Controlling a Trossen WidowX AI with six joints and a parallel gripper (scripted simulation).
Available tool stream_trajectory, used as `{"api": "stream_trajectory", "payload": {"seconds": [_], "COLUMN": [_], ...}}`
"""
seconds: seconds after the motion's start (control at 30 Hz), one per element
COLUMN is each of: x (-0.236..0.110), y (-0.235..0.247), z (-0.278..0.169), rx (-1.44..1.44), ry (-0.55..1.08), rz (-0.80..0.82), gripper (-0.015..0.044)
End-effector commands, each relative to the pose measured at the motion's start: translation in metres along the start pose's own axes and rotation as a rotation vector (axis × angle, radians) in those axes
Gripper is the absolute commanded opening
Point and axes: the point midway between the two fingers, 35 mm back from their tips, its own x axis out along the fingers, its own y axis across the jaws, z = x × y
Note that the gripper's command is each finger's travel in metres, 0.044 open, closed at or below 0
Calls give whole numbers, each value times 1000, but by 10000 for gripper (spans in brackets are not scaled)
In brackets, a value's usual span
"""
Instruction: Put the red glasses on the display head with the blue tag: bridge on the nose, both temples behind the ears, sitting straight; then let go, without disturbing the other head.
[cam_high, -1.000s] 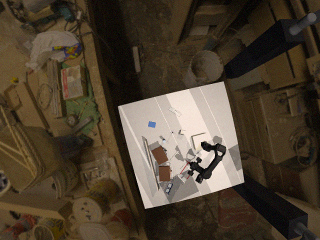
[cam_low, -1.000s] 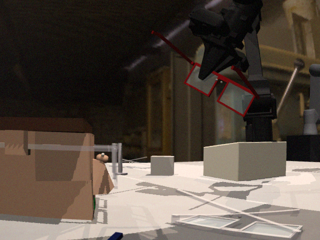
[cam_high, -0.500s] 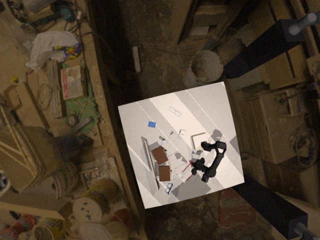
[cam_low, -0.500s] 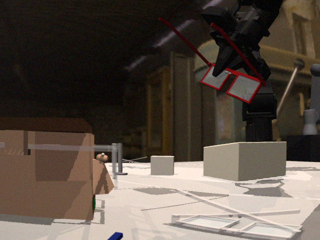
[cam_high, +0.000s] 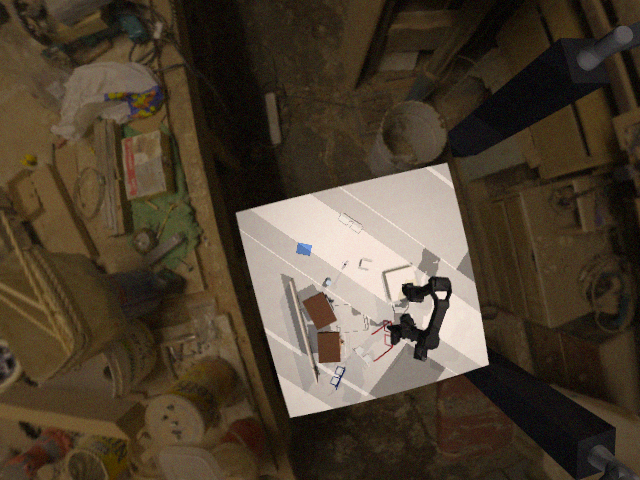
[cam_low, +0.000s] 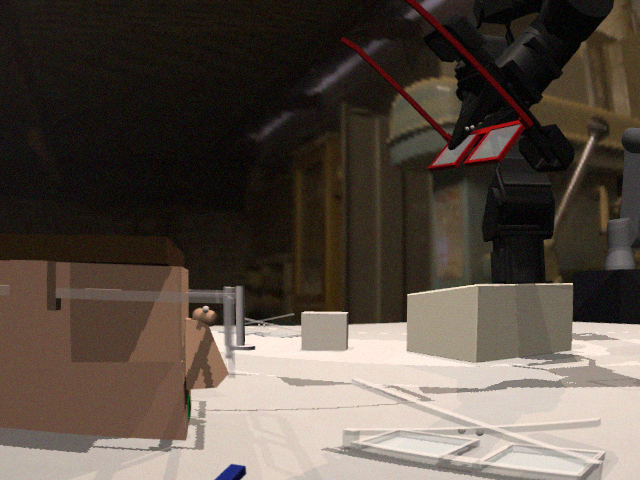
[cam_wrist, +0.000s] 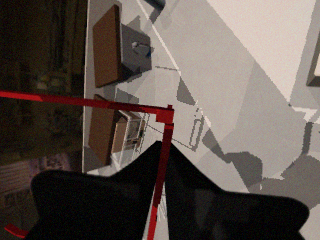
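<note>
My gripper (cam_high: 395, 333) (cam_low: 473, 126) (cam_wrist: 163, 146) is shut on the red glasses (cam_high: 383, 353) (cam_low: 478, 147) (cam_wrist: 167, 125) at the bridge. It holds them high above the table, tilted, with the temples slanting up and away. Two brown-topped display heads stand side by side to the gripper's left in the top view. The farther head (cam_high: 318, 310) (cam_wrist: 107, 47) has a small blue tag (cam_wrist: 148, 50) at its front. The nearer head (cam_high: 328, 346) (cam_low: 93, 341) (cam_wrist: 101, 127) wears clear glasses and has a green tag. The red glasses touch neither head.
White glasses (cam_high: 361, 353) (cam_low: 474, 447) lie on the table near the heads, blue glasses (cam_high: 337, 376) at the front edge, and clear glasses (cam_high: 348, 220) far back. A pale block (cam_low: 491, 320) stands in front of the arm's base. There is also a small cube (cam_low: 324, 329), a thin post (cam_low: 238, 315) and a flat blue square (cam_high: 303, 249).
</note>
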Motion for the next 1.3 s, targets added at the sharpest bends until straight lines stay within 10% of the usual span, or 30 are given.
{"api": "stream_trajectory", "payload": {"seconds": [0.0, 1.27], "x": [-4, 19], "y": [-5, 5], "z": [3, 12], "rx": [125, 8], "ry": [29, -66], "rz": [34, -87], "gripper": [0, 0]}}
